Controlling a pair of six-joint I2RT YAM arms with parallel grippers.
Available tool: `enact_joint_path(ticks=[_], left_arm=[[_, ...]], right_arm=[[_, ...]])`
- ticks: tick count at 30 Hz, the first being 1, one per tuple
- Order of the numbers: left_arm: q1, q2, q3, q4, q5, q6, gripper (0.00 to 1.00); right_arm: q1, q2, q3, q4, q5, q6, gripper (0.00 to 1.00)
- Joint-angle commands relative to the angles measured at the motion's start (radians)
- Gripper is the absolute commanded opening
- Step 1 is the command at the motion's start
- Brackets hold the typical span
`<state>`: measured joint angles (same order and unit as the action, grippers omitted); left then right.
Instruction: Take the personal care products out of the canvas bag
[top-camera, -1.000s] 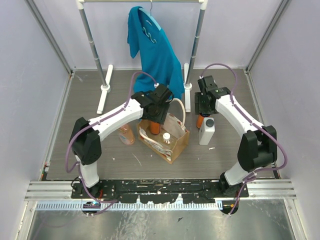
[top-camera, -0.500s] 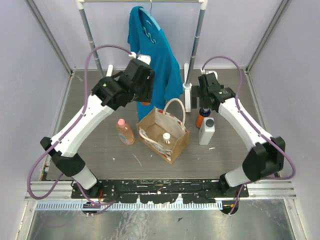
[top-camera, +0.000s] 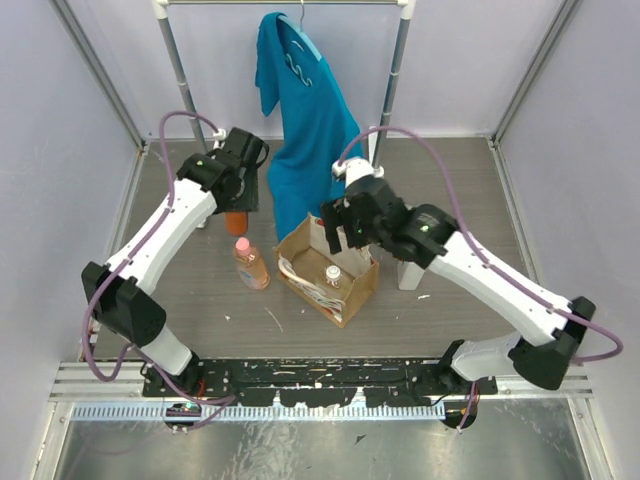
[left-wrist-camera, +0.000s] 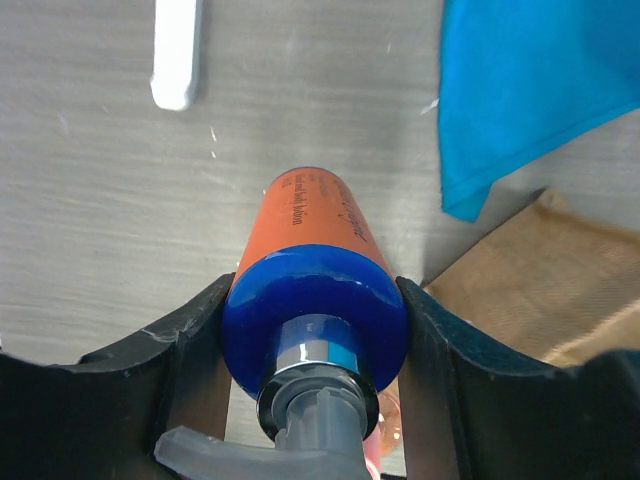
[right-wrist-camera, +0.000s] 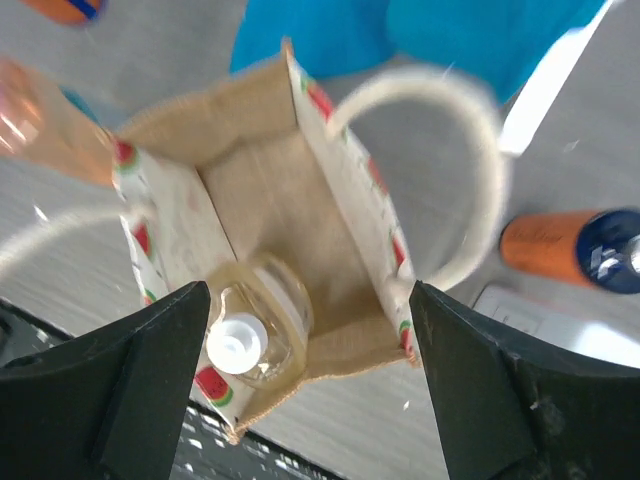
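My left gripper (top-camera: 236, 208) is shut on an orange bottle (top-camera: 236, 223) with a blue cap and grey pump (left-wrist-camera: 310, 230), held upright at the table's left back. I cannot tell whether its base touches the table. A peach bottle (top-camera: 249, 263) stands just in front of it. The tan canvas bag (top-camera: 355, 285) stands open at the centre. It holds a clear bottle with a white cap (top-camera: 333, 274), also shown in the right wrist view (right-wrist-camera: 255, 330). My right gripper (top-camera: 345, 232) is open and empty above the bag (right-wrist-camera: 260, 190). A second orange bottle (right-wrist-camera: 560, 248) and a white bottle (top-camera: 408, 274) are right of the bag.
A teal garment (top-camera: 310, 120) hangs from a white rack (top-camera: 390, 90) at the back, its hem close to the bag. The rack's feet (top-camera: 207, 195) rest on the table near my left gripper. Grey walls close in both sides.
My left arm has carried the orange bottle from over the bag to the left back. My right arm has swung from the bottles on the right to above the bag.
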<state>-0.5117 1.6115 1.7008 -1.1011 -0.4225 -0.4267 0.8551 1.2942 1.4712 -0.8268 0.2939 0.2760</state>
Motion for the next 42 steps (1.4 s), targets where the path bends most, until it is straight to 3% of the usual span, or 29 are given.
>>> enact_joint_path(ticks=[1,6,8,16,20,25,36,39,42], left_arm=[[0.005,-0.009,-0.111,0.145,0.092,-0.029,0.19],[0.006,0.004,-0.21,0.212,0.131,-0.051,0.19],[0.005,0.004,-0.235,0.226,0.133,-0.056,0.24],[0.005,-0.015,-0.293,0.249,0.129,-0.061,0.71],[0.006,-0.016,-0.303,0.256,0.132,-0.063,0.84],[0.006,-0.008,-0.301,0.251,0.133,-0.067,0.9],[0.006,-0.062,-0.261,0.22,0.102,-0.06,0.92],[0.005,-0.086,-0.237,0.201,0.091,-0.055,0.92],[0.005,-0.114,-0.211,0.179,0.077,-0.046,0.92]], right_arm=[[0.018,0.029,-0.113,0.007,-0.064,0.048,0.87],[0.019,0.047,-0.209,0.088,-0.183,0.046,0.87],[0.021,0.052,-0.235,0.109,-0.204,0.05,0.87],[0.034,0.03,-0.272,0.136,-0.209,0.073,0.87],[0.05,0.013,-0.241,0.128,-0.189,0.075,0.87],[0.071,0.048,-0.222,0.089,-0.19,0.058,0.87],[0.088,0.175,-0.262,0.052,-0.203,0.005,0.86],[0.088,0.21,-0.262,0.061,-0.203,-0.017,0.71],[0.088,0.214,-0.22,0.061,-0.178,-0.041,0.31]])
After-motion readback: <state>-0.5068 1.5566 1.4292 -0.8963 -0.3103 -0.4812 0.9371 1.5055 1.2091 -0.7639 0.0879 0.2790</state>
